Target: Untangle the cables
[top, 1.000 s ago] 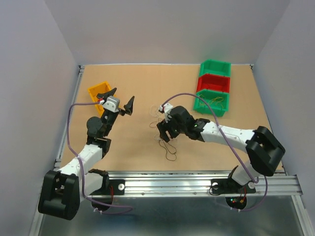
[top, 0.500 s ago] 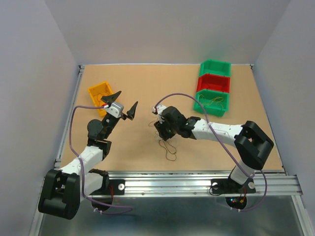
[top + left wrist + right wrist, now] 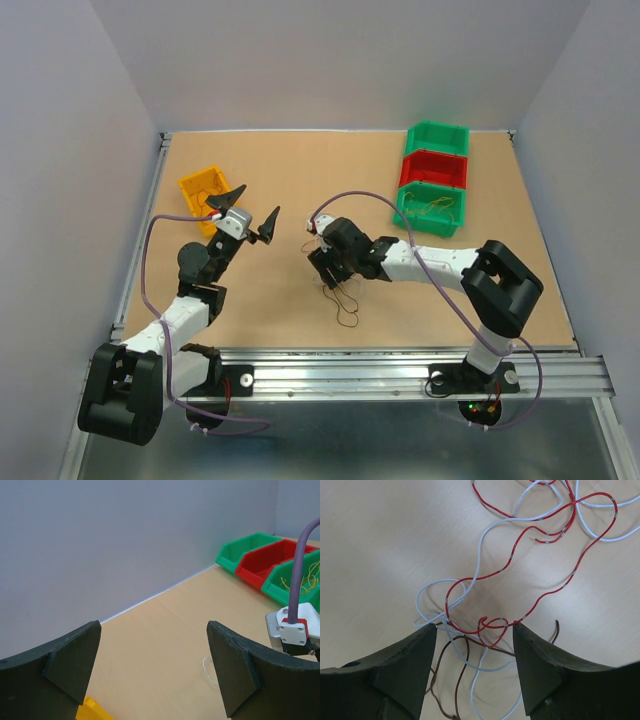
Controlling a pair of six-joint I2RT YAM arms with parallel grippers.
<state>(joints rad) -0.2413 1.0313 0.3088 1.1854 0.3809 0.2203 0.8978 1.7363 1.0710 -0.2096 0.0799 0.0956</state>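
yellow bin (image 3: 203,192): far left of counter (image 3: 270,310), near the left edge, behind the left arm.
left claw (image 3: 255,205): raised off the counter, just right of the yellow bin, well apart from the wires. Jaws spread wide, nothing between them. Wrist view looks through the gap across bare counter to the back wall.
cables (image 3: 340,290): mid-counter, slightly left of centre, lying flat in loose loops. Top view shows a small clump at the right claw, plus dark loops trailing toward the near edge.
cables, close-up: red strand (image 3: 512,555), whitish strand (image 3: 480,545) and brown strand (image 3: 464,672) crossing one another. Red and whitish twist together right at the fingertips, then fan out in wide curls beyond them. Brown runs back under the claw.
right claw (image 3: 325,268): down low over the clump, arm stretched leftward along the counter. Jaws apart; tangled knot sits in the gap between the fingers (image 3: 410,665). Nothing pinched. Cannot tell whether the tips touch the counter.
near green bin (image 3: 425,226): right of the claw, yellowish wires inside.
red bin (image 3: 430,181): directly behind it, touching.
far green bin (image 3: 437,128): last in the row, against the back wall.
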